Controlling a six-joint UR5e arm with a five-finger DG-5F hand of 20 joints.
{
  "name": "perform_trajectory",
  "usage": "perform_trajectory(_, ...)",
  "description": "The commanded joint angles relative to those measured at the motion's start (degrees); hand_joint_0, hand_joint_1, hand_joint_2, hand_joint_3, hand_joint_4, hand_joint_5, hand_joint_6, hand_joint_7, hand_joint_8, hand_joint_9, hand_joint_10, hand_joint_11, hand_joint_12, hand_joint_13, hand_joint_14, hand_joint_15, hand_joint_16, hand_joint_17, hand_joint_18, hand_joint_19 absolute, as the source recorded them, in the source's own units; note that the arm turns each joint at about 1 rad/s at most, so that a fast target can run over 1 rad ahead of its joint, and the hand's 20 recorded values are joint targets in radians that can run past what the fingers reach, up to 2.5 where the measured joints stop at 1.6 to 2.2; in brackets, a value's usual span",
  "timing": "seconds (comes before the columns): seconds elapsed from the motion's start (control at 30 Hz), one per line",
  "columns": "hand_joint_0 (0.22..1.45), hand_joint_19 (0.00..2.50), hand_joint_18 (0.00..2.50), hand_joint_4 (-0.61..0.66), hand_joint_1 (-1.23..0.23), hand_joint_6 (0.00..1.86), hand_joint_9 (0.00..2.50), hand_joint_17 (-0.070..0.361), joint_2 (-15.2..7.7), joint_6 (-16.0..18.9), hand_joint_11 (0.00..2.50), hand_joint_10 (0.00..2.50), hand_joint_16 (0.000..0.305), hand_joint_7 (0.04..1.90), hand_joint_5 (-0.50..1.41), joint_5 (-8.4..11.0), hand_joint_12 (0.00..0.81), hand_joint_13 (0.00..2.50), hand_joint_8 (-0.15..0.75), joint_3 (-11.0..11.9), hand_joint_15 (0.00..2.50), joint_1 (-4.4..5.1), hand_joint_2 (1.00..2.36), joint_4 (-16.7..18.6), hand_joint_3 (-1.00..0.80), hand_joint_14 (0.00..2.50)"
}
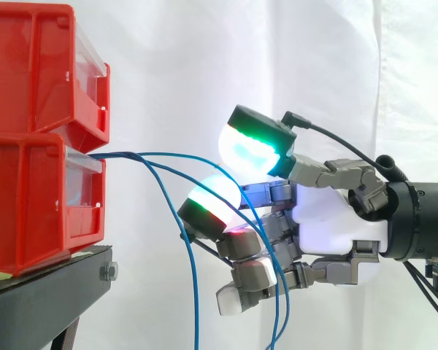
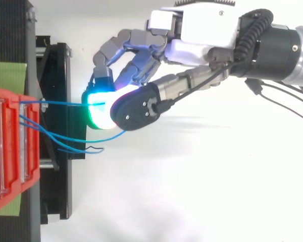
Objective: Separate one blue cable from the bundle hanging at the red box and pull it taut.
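Several thin blue cables (image 1: pixel 160 162) come out of the lower red box (image 1: pixel 29 211) and arc right, then hang down. The hand (image 1: pixel 336 226) reaches in from the right with its fingers curled toward the box. In the top view one blue cable (image 2: pixel 55 103) runs straight from the red box (image 2: pixel 10 151) to the glowing fingertips (image 2: pixel 98 111), where thumb and finger pads close on it. Two other cables (image 2: pixel 65 143) sag loose below it. In the side view the hanging strands (image 1: pixel 193 277) drop past the lower fingers.
A second red box (image 1: pixel 29 73) is stacked on the lower one. Both stand on a black stand (image 1: pixel 44 292) at the left. A white curtain hangs behind. A green strip (image 2: pixel 5 75) lies beside the box in the top view.
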Motion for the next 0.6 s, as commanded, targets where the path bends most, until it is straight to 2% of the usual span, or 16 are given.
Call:
perform_trajectory(0.0,0.57,0.59,0.58,0.09,-0.47,0.93,0.98,0.113,-0.14,0.26,1.35,0.01,0.05,0.97,-0.21,0.04,0.365,1.03,0.279,-0.04,0.99,-0.18,1.0,0.2,-0.5,0.03)
perform_trajectory(0.27,0.57,0.59,0.58,0.1,-0.44,0.92,0.99,0.113,-0.66,0.61,1.32,0.01,0.05,0.97,-0.21,0.04,0.368,1.03,0.286,-0.04,1.0,-0.27,1.0,0.38,-0.49,0.02)
perform_trajectory(0.57,0.6,0.58,0.58,0.08,-0.62,0.94,0.99,0.113,-0.66,0.61,1.31,0.01,0.05,1.02,-0.21,-0.05,0.366,1.03,0.281,-0.04,0.98,-0.71,1.02,0.38,-0.23,0.03)
